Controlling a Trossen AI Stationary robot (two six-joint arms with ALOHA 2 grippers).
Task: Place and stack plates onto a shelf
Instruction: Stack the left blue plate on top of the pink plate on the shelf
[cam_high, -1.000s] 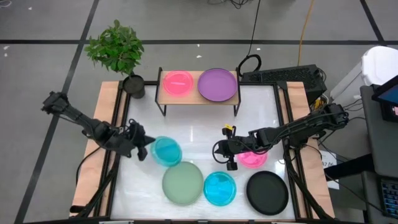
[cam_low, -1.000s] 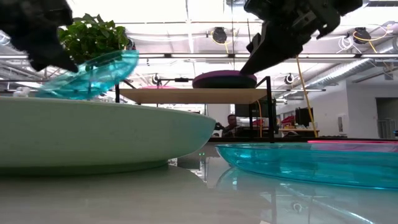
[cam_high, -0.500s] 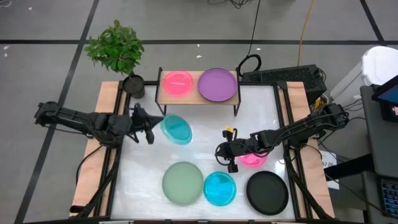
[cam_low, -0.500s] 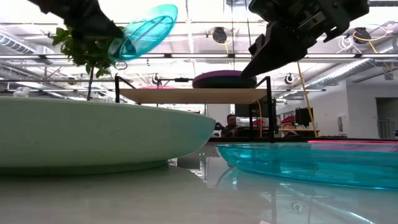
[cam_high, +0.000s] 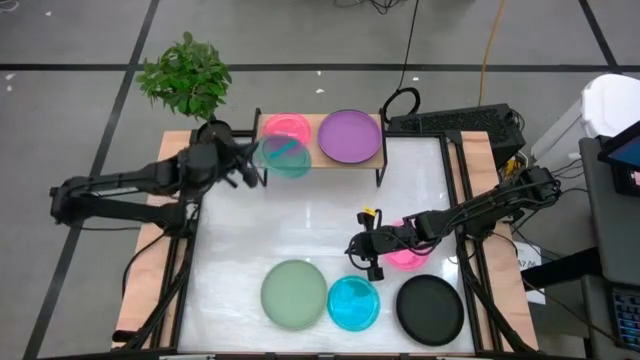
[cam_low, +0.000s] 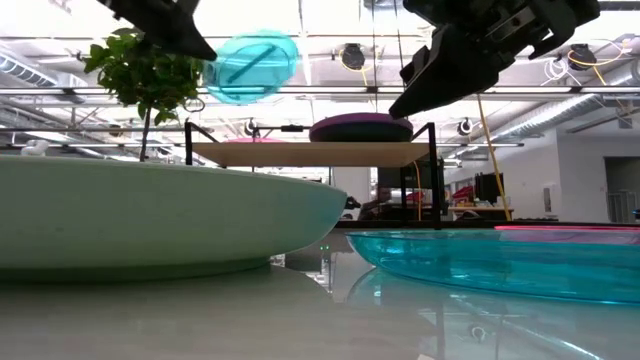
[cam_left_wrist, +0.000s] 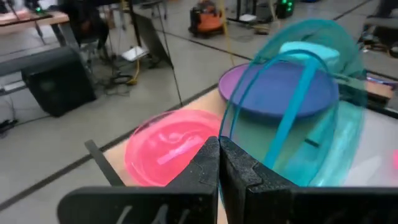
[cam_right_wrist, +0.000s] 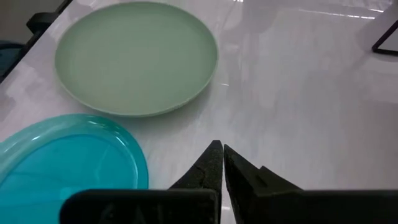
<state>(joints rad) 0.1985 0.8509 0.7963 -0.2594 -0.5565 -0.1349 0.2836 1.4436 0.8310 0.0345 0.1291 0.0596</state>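
Note:
My left gripper (cam_high: 245, 165) is shut on a translucent cyan plate (cam_high: 285, 157), which hangs tilted in the air over the near left part of the shelf (cam_high: 320, 158). On the shelf's wooden top sit a pink plate (cam_high: 285, 128) and a purple plate (cam_high: 350, 135). My right gripper (cam_high: 352, 250) is shut on nothing and hovers above the table's middle. A second pink plate (cam_high: 408, 257) lies under its arm. A sage green plate (cam_high: 294, 293), another cyan plate (cam_high: 353, 302) and a black plate (cam_high: 430, 308) lie along the near edge. My left gripper pinches the cyan plate's rim (cam_left_wrist: 225, 134) between its two fingers, at the edge nearest the gripper. The fingers come about level from the table's left side. The plate (cam_low: 250, 67) is lifted clear and stands steeply tilted above the shelf and the pink plate (cam_left_wrist: 165, 146).
A potted plant (cam_high: 188, 80) stands at the table's far left corner, close to my left arm. Cables and a dark box (cam_high: 455, 122) lie beyond the far right corner. Bare white tabletop (cam_high: 310, 215) spreads between the shelf and the near plates.
My left gripper has swung from the table's left middle toward the far edge and upward, to the shelf, carrying the cyan plate. The plate has gone from a shallow tilt beside the green plate to a steep tilt high over the shelf's left part.

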